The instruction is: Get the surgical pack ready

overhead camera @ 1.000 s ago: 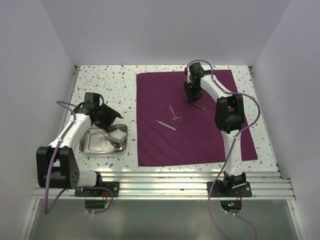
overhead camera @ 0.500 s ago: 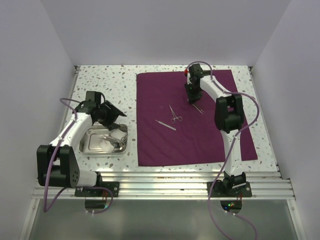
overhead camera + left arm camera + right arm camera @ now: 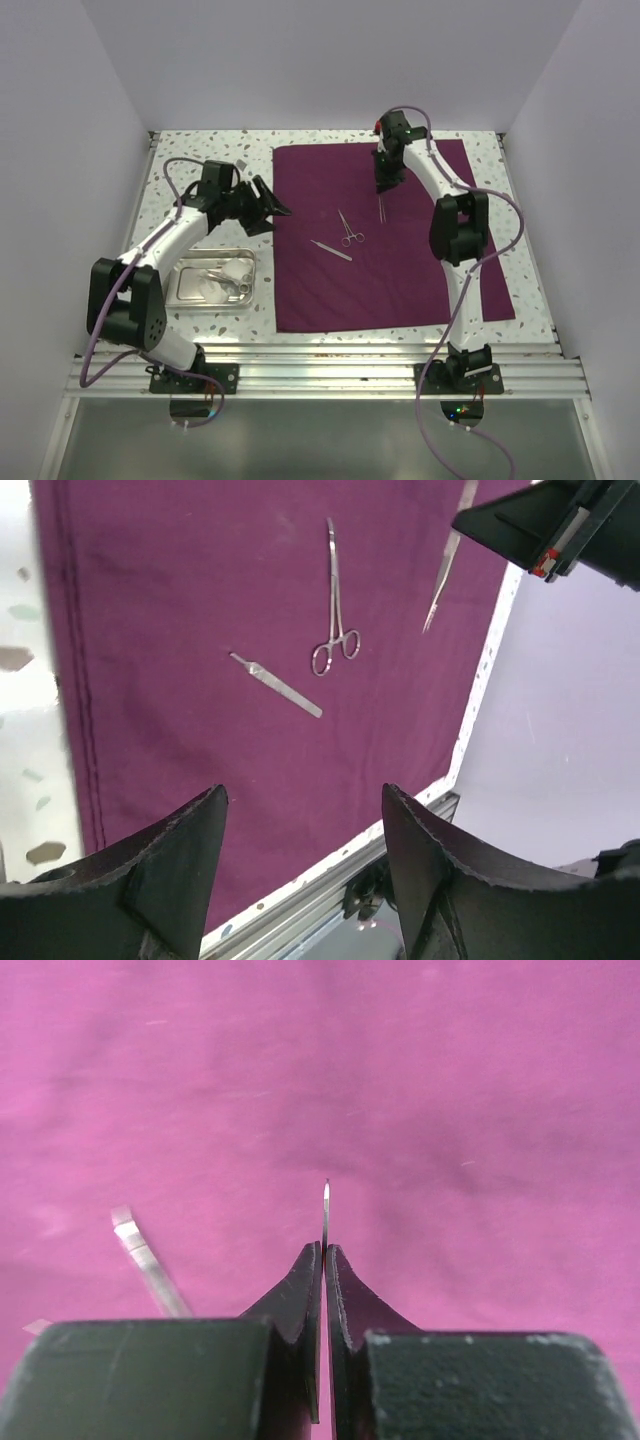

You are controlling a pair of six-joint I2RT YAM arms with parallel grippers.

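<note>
Right gripper (image 3: pixel 324 1255), clamped shut on the tweezers (image 3: pixel 447 560), holds them tip-down above the cloth (image 3: pixel 400 290), toward its 12 o'clock. Left gripper (image 3: pixel 302 800) hovers wide, empty, at its 9 o'clock edge. Probably gathering instruments: next, carry them steadily toward the tray (image 3: pixel 185 292).

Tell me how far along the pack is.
Done: purple cloth spread; scissors and a flat silver instrument lie on it. In hand: right pincer shut on tweezers above the cloth; left pincer open, empty. Left: steel tray, holding gauze and another instrument, sits off the cloth.
</note>
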